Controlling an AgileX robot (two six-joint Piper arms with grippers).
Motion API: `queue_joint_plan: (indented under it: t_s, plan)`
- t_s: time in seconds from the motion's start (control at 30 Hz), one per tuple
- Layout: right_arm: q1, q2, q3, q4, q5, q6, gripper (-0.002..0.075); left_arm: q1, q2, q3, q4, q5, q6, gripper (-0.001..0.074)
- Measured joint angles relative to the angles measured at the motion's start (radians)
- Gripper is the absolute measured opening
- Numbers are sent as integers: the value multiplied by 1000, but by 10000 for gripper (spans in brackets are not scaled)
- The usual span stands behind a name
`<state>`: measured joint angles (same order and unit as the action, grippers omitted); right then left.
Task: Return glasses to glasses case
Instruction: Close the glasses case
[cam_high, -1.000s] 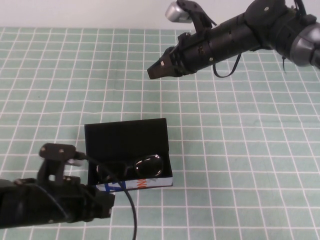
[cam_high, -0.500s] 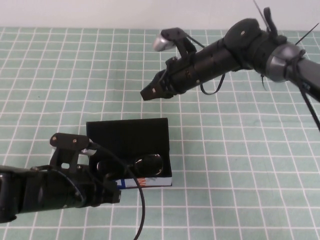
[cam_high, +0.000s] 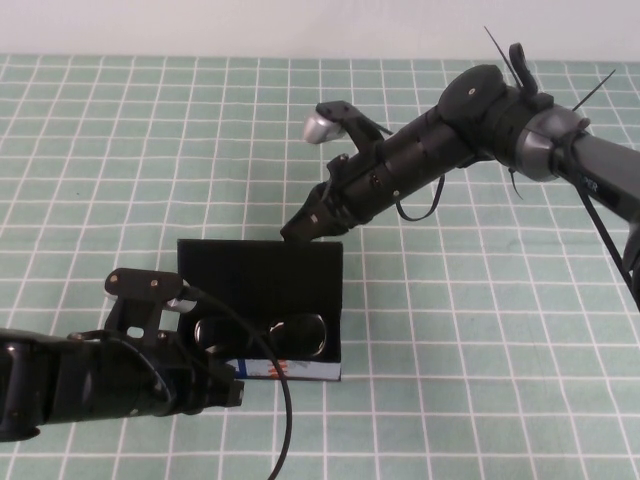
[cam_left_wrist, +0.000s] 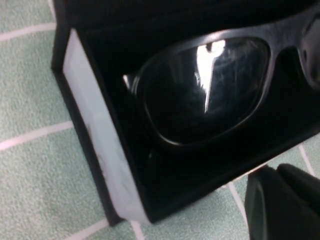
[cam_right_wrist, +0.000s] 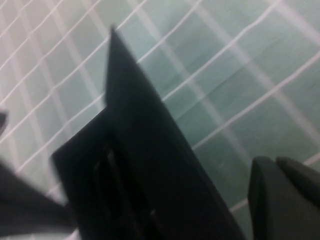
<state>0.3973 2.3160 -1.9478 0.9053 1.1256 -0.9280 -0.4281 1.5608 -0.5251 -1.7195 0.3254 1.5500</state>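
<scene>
**A:** Where are the glasses (cam_high: 262, 336)?

**B:** Already inside the case (cam_high: 262, 290), lying in the tray with the lenses up. The case sits on the mat (cam_high: 480, 330) toward the near edge, a bit left of centre. Its lid (cam_high: 262, 272) stands open on the far side.

**A:** And the arms?

**B:** The left gripper (cam_high: 232, 385) is low at the case's near-left corner, just by the white front edge; from the wrist view its tips look pressed together with nothing between them. The right gripper (cam_high: 298, 229) hangs at the top edge of the lid, near its right end, fingers closed to a point and holding nothing. I cannot tell if it touches the lid.

**A:** So what is left?

**B:** Closing the flap, I would judge. The case looks like light, stiff card, so it will slide on the mat if pushed from one side only.

**A:** Where would you take it?

**B:** Push on the lid's free edge near the middle and fold it toward the near edge, with the left gripper bracing the front wall. The glasses are hard plastic with glossy lenses that would scratch, and they seem to sit high in the tray, so the flap should come down gently.
</scene>
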Motion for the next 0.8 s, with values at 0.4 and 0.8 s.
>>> queue_joint_plan:
  t_s: [0.4,0.8]
  plan:
    - [0,0,0,38,75,-70,-11,0,0,0,0,-6,0,-2]
    - [116,-50,0,-90,81,-37,-11,0,8,0,0,-12,6,-2]
